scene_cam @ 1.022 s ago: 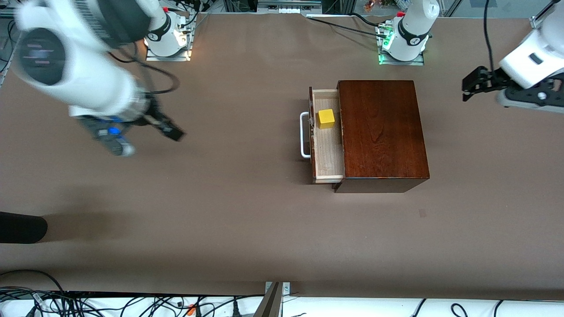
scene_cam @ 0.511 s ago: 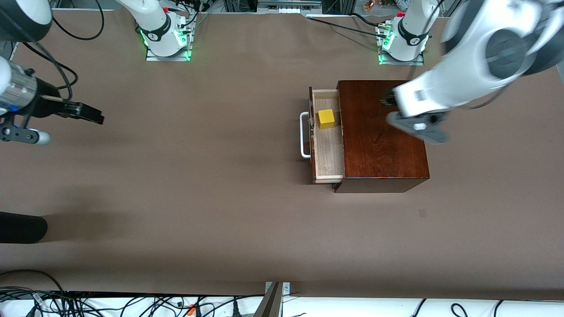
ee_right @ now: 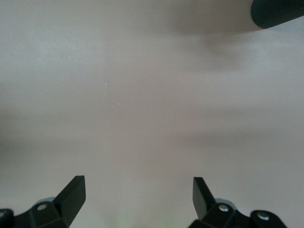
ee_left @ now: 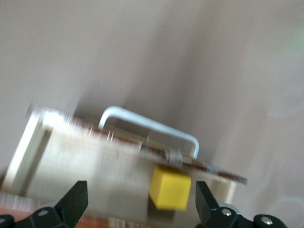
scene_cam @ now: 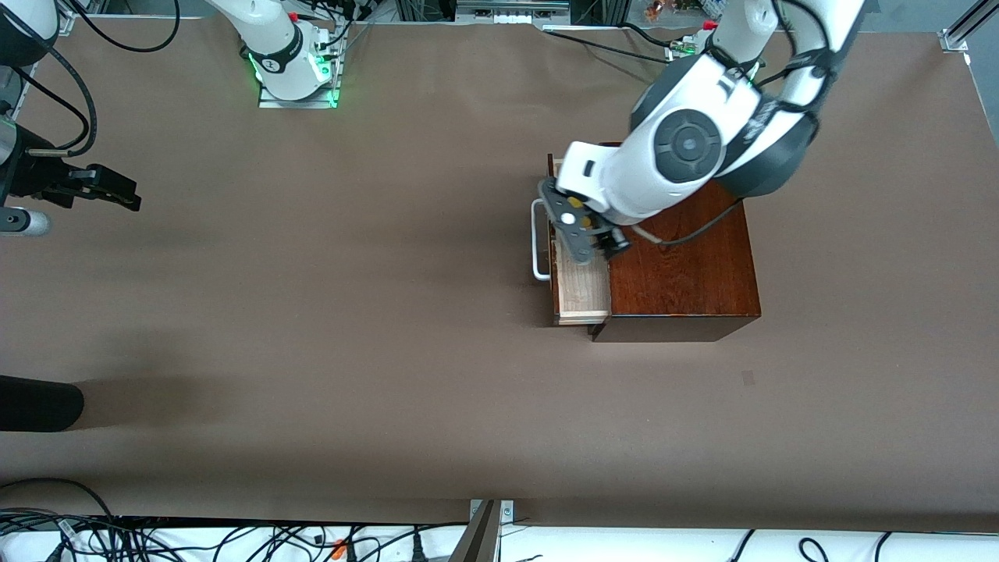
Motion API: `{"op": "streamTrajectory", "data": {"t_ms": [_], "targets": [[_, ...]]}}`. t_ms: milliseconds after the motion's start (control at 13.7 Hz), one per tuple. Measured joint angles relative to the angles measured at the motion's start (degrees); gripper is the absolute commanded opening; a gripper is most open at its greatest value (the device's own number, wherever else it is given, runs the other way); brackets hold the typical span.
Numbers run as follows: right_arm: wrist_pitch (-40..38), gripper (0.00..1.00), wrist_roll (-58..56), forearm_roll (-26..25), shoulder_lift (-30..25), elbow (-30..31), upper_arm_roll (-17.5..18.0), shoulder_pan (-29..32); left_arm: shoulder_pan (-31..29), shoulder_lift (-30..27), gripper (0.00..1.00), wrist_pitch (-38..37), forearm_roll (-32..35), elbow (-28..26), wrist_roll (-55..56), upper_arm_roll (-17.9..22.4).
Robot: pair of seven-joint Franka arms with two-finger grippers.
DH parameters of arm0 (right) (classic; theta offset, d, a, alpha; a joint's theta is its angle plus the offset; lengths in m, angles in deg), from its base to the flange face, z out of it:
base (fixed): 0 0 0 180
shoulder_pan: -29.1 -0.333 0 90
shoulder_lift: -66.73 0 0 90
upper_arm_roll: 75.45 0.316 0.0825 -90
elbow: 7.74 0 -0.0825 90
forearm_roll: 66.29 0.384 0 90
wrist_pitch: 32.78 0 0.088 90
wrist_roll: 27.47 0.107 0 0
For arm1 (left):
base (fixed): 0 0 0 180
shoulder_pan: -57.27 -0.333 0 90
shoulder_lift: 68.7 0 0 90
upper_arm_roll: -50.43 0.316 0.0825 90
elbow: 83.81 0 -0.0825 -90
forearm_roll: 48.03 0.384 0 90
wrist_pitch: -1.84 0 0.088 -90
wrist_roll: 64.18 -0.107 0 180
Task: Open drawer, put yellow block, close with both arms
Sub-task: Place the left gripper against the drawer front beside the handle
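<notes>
Front view: the drawer [scene_cam: 581,293], a pale wood tray with a dark front and a white bar handle [scene_cam: 537,238], stands pulled out of the glossy mahogany box [scene_cam: 687,273] toward the right arm's end of the table [scene_cam: 390,351]. The yellow block [ee_left: 170,188], a small plain cube, lies inside it just beside the front. The left arm bends down over the box, its tool [ee_left: 137,204] open above the drawer and the block. The right arm waits, its tool [scene_cam: 117,191] open over bare table.
</notes>
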Motion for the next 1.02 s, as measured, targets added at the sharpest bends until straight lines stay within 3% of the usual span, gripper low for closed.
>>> {"op": "streamTrajectory", "data": {"t_ms": [219,511,730,1022], "targets": [[0.6,1.0,0.0,-0.1,-0.2,0.0,0.0,0.0,5.0,3.6,1.0,8.1,1.3,0.0,-10.7,-0.2],[0.7,1.0,0.0,-0.1,-0.6,0.0,0.0,0.0,9.7,6.2,1.0,9.0,10.5,-0.6,-12.2,-0.3],[0.6,1.0,0.0,-0.1,-0.6,0.2,0.0,0.0,10.2,7.9,1.0,9.5,14.4,-3.0,-12.5,-0.2],[0.5,1.0,0.0,0.0,-0.6,0.4,0.1,0.0,10.1,8.9,1.0,16.9,18.0,-6.8,-13.0,-0.1]]}}
